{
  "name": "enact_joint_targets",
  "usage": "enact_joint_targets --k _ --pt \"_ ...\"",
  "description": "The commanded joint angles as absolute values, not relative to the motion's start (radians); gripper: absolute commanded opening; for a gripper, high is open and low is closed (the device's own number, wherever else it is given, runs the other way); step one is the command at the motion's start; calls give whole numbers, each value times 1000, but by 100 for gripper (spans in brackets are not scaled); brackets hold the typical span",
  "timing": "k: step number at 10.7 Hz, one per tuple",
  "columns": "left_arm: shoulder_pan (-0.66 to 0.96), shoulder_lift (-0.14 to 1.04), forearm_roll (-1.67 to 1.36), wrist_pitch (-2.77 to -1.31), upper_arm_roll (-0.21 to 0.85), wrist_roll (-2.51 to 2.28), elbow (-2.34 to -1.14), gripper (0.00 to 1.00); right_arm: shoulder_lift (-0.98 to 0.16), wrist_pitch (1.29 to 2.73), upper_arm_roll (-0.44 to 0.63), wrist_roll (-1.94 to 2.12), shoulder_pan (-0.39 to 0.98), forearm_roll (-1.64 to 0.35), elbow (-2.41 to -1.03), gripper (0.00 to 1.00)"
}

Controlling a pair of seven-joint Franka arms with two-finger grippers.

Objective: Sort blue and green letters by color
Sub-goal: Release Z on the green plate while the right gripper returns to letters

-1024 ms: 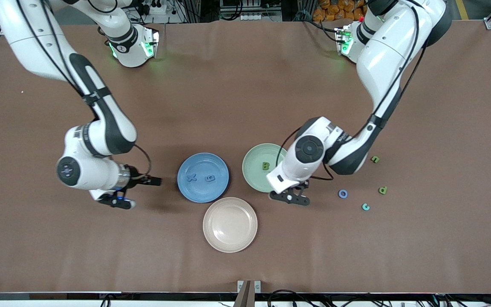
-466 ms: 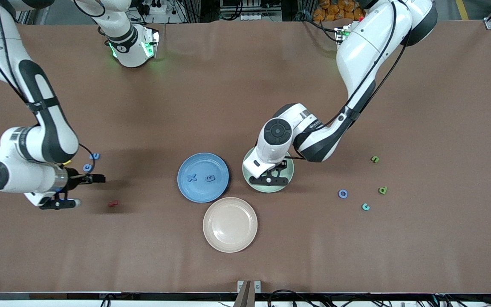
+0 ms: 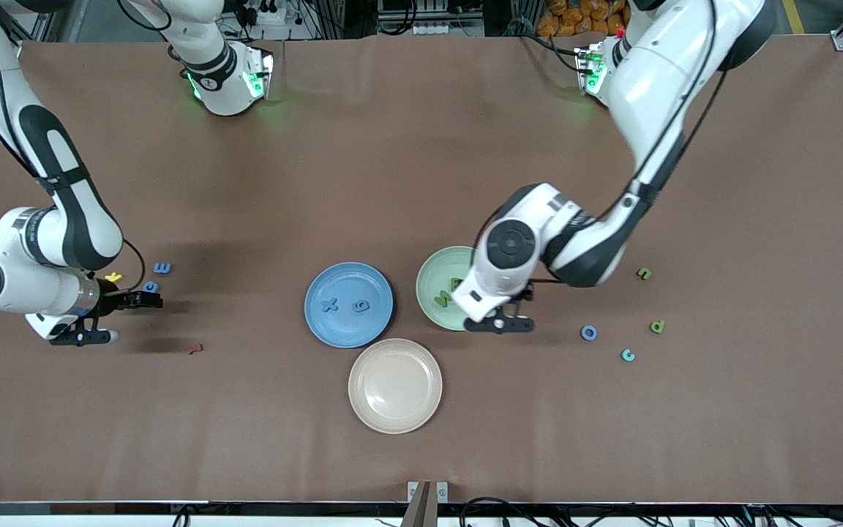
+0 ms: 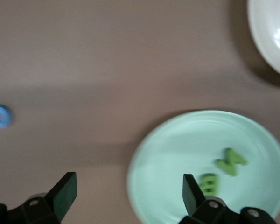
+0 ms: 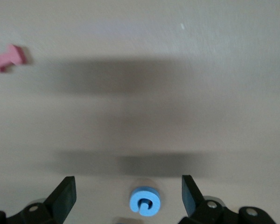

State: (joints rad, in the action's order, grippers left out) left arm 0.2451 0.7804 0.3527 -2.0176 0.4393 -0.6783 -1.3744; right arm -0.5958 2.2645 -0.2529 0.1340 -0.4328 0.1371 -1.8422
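left gripper (image 3: 500, 322) spread empty at green plate (image 3: 432, 274) rim, green letters (image 3: 448, 291) delivered | right gripper (image 3: 103, 318) spread, lined over blue round letter (image 5: 144, 202)

Left gripper (image 3: 500, 324) hangs over the green plate's (image 3: 430, 280) edge at mid-table; right gripper (image 3: 88, 337) hovers near the right arm's end, beside a blue letter (image 3: 151, 287)

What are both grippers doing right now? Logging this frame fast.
Left gripper: open, holding nothing, over the green plate's edge.
Right gripper: open, holding nothing, over a blue letter.
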Motion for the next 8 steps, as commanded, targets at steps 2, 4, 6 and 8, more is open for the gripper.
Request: enact_joint_targets --k 2,4,6,8 --pt "1 569 351 -1993 446 -347 -1621 100 -538 2310 -267 129 -500 155 -1973 100" --pt "-90 513 382 -2121 448 -194 -1786 100 -538 2312 -267 129 -505 155 -1990 100" --pt "-207 497 411 -2299 451 -125 -1940 100 -545 2312 -267 129 -499 158 -1988 100" --pt "-283 502 474 -2417 451 -31 -2031 100 -555 2315 -267 127 -505 172 -1988 100"
